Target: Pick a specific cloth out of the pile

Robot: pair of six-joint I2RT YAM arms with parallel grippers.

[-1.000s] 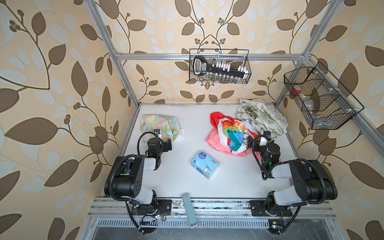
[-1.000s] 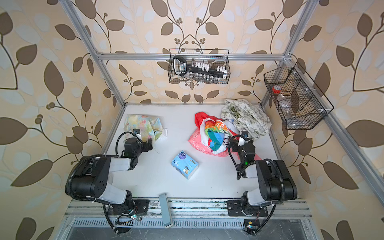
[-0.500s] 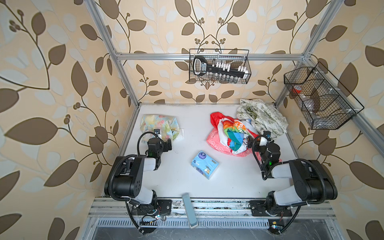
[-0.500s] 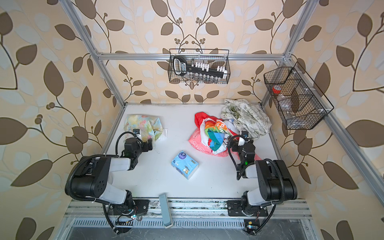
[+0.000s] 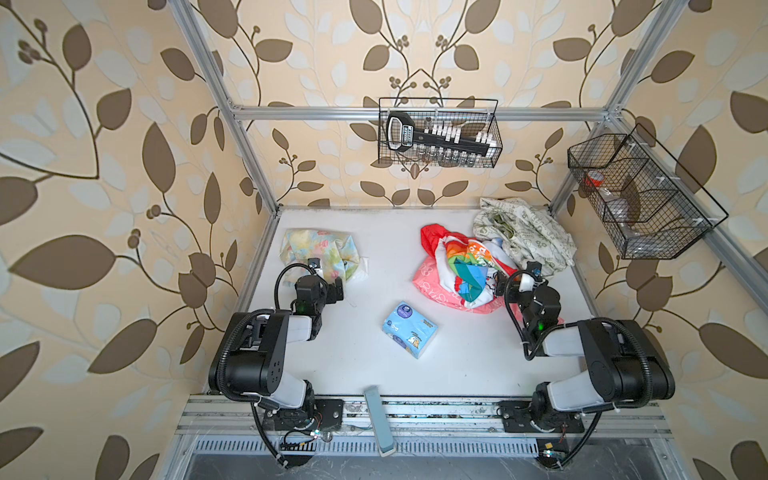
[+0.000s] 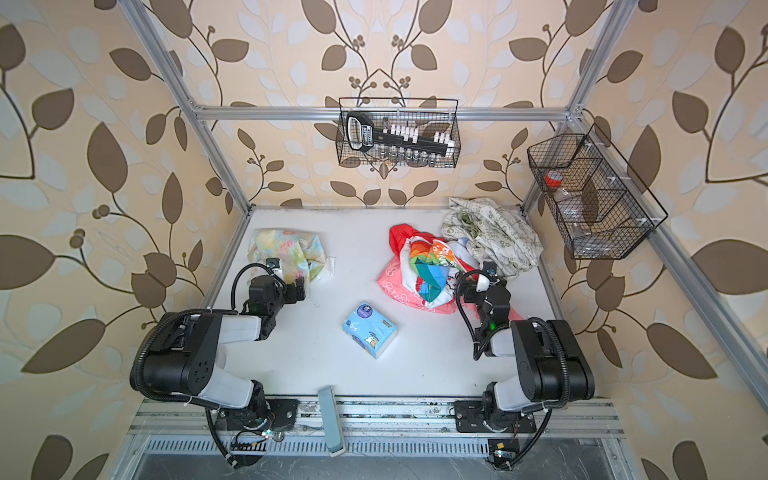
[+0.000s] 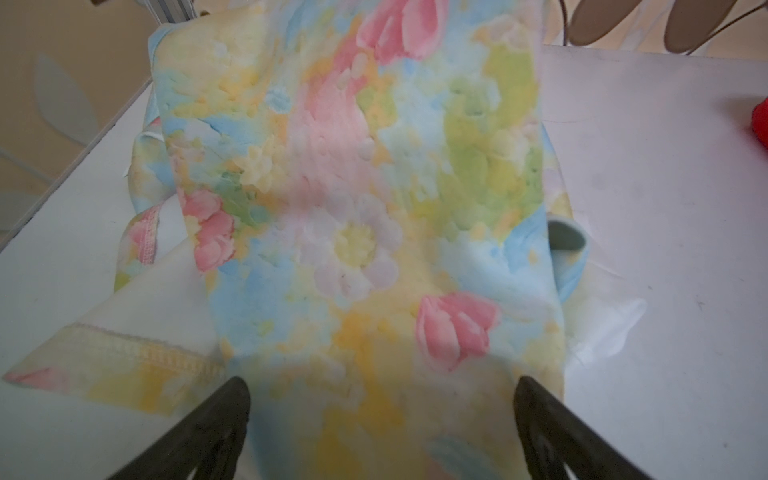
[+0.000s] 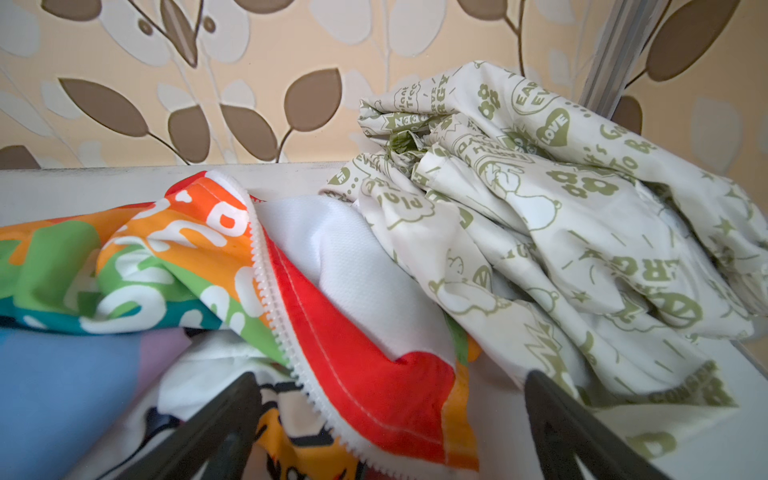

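The cloth (image 5: 318, 251) (image 6: 284, 249), pale yellow with pink flowers and blue-green blotches, lies crumpled at the far left of the white table (image 5: 374, 365). My left gripper (image 5: 328, 282) (image 7: 380, 382) is open at its near edge, and the fabric (image 7: 353, 208) runs between the spread fingers. The pile (image 5: 461, 270) (image 6: 428, 270) of red, coral and rainbow pieces sits at the right, with a white green-printed cloth (image 5: 528, 237) (image 8: 561, 216) behind it. My right gripper (image 5: 521, 280) (image 8: 392, 376) is open at the pile's near edge, a red and rainbow flap (image 8: 374, 386) between its fingers.
A light blue tissue pack (image 5: 409, 330) lies mid-table. A wire basket (image 5: 440, 133) hangs on the back rail and another basket (image 5: 640, 195) on the right rail. A grey-blue bar (image 5: 376, 419) sticks out over the front edge.
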